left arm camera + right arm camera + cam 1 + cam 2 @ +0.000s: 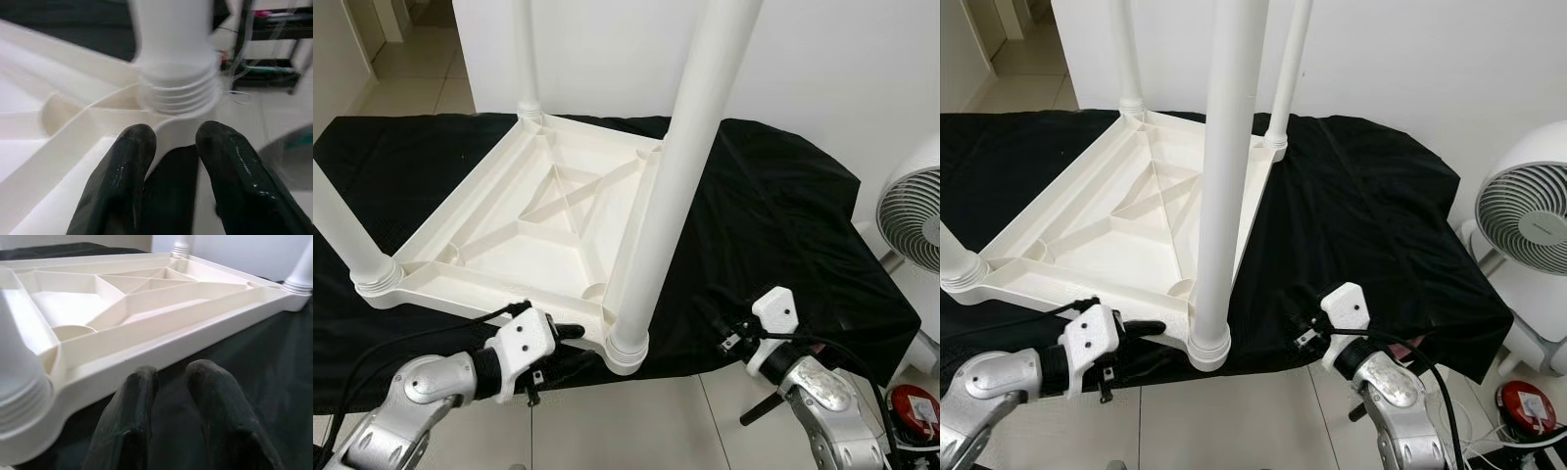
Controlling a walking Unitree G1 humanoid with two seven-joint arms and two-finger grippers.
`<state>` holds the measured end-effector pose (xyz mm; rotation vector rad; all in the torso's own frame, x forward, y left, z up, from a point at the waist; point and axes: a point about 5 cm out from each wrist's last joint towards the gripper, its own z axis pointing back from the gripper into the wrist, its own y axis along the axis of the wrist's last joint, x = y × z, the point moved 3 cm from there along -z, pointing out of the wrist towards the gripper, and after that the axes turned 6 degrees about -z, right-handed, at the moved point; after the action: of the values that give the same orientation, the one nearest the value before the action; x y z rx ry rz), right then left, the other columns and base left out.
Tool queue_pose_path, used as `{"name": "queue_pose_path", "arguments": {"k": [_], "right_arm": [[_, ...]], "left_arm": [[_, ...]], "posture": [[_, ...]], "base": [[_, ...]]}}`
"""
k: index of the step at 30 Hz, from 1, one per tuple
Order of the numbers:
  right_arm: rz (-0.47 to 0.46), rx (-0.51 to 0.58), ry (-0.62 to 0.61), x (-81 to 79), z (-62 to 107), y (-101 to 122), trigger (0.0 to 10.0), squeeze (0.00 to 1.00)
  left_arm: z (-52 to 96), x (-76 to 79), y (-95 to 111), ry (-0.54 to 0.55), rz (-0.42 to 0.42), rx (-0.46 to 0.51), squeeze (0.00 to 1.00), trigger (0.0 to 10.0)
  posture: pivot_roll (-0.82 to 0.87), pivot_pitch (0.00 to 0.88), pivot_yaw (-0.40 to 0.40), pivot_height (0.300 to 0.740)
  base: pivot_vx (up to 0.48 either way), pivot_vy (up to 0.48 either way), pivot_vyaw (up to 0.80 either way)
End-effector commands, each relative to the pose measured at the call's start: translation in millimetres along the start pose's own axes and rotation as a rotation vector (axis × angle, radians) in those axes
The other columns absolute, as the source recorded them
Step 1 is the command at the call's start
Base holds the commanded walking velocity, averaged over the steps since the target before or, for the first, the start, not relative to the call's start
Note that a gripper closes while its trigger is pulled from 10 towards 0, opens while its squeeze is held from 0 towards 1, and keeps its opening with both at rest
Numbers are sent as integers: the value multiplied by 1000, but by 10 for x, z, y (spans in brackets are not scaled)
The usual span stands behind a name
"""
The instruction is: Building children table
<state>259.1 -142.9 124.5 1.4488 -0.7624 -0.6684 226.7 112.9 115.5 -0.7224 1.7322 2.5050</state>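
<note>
A white plastic children's table (499,245) lies upside down on a black cloth (773,215). Legs stand up from its corners: the near-right leg (671,196), the near-left leg (347,235), the far-left leg (526,59) and the far-right leg (1288,69). My left gripper (576,333) is low at the table's front rim, just left of the near-right leg's threaded base (178,88). Its fingers (132,147) are slightly open around nothing. My right gripper (720,333) hovers over the cloth to the right of that leg, pointing at the table's side rim (161,340), narrowly open and empty.
A white fan (915,211) stands on the floor to the right, with a red object (915,411) below it near my right arm. A white wall rises behind the covered surface. Tiled floor (636,421) lies in front, and a doorway opens at the far left.
</note>
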Motion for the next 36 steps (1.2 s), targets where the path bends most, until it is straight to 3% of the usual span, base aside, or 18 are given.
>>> {"name": "queue_pose_path", "arguments": {"k": [1, 8, 18, 19, 25, 36], "right_arm": [[-5, -4, 48, -49, -26, 32, 10000, 0], [-14, -1, 136, -161, -62, 100, 10000, 0], [-67, -22, 228, -277, 58, 145, 10000, 0], [-69, -39, 261, -296, 99, 150, 10000, 0], [-46, -97, 314, -227, 247, 185, 10000, 0], [-53, -131, 290, -188, 318, 158, 10000, 0]], "left_arm": [[-62, -5, -27, -15, -13, -3, 0, 10000], [-188, -194, -118, 44, -73, -23, 0, 10000], [-400, -365, -107, 89, -95, 27, 0, 10000], [-478, -398, -86, 90, -96, 44, 0, 10000], [-753, -520, 2, 83, -109, 99, 0, 10000], [-923, -591, 61, 93, -135, 129, 0, 10000]], "posture": [[-80, 0, -43, 740], [-107, 12, -35, 740], [-140, 28, -34, 740], [-152, 31, -29, 740], [-183, 37, -20, 740], [-165, 48, -24, 740]], "base": [[0, 0, 0], [0, 0, 0], [0, 0, 0], [0, 0, 0], [0, 0, 0], [0, 0, 0]]}}
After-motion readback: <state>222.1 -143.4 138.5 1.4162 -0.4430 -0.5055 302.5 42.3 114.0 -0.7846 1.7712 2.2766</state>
